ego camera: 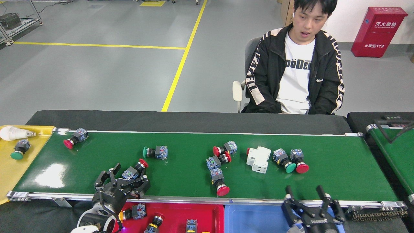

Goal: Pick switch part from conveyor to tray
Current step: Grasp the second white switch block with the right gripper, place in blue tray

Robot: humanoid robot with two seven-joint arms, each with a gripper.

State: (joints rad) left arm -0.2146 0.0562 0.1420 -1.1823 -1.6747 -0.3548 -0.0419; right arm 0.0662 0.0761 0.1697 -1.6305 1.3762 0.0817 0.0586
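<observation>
Conveyor (323,174): dark-green belt across mid-frame, carrying scattered push-button switches. Left gripper (122,179), lower left, fingers spread around a red-capped switch part (134,170) at the belt's near edge (not yet clamped). Right gripper (310,200), lower right, fingers apart, holding nothing, over the blue tray (252,218). Red tray (200,213), bottom centre, holds several switches. White circuit breaker (258,158) right of centre. Yellow tray (13,168), far left, holds a bulb (11,133).
</observation>
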